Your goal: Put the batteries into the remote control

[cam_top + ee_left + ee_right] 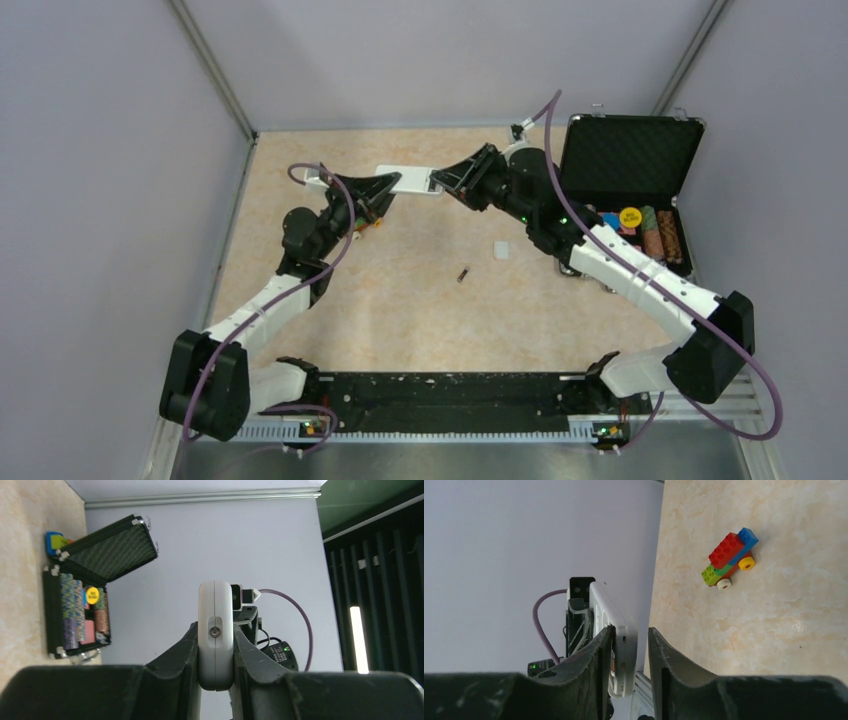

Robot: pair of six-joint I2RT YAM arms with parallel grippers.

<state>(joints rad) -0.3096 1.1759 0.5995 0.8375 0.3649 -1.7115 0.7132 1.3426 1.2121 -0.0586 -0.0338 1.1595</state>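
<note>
Beige marbled tabletop (pixel 400 320), grey walls. The left gripper (pixel 215 630) is clamped on one end of the light-grey flat rectangular remote control (pixel 215 605), holding it flat off the surface. The right gripper (pixel 630 630) straddles the opposite end, narrow but not closed: one finger (pixel 596 655) against the casing, a gap at the other. The remote's long axis runs left-right between the two, far side of the table. One small dark cylindrical battery (pixel 463 274) lies loose nearer the bases, well apart from both; right arm nearer. Second battery not seen. Small white square piece (pixel 502 250) lies near it.
</note>
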